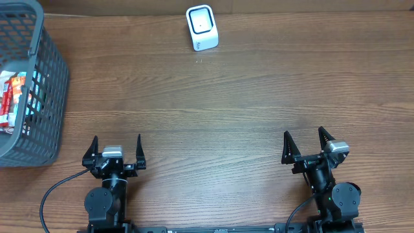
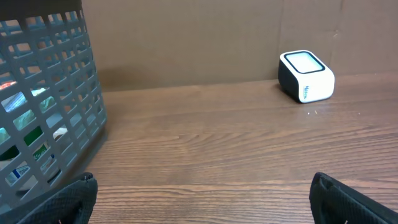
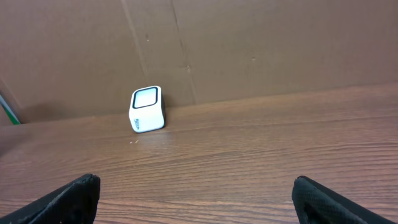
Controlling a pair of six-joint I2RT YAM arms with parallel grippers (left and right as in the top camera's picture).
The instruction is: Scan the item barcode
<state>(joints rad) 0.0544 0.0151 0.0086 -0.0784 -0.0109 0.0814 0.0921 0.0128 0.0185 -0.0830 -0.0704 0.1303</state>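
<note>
two grippers wait at the near edge of the brown wood-grain tabletop (image 1: 213, 103): we see the black left gripper (image 1: 116, 139) and the black right gripper (image 1: 303, 132) both with jaws spread wide and nothing between them, set well apart from each other. at the tabletop's left edge, close to the left gripper, we find a grey plastic mesh basket (image 1: 55, 71). inside it lie red-and-white packaged items (image 1: 8, 97), and in the left wrist view more packets show through its wall. near the far edge stands a small white box-shaped barcode scanner (image 1: 202, 27) with a dark-rimmed window, well apart from both grippers and the basket.
</note>
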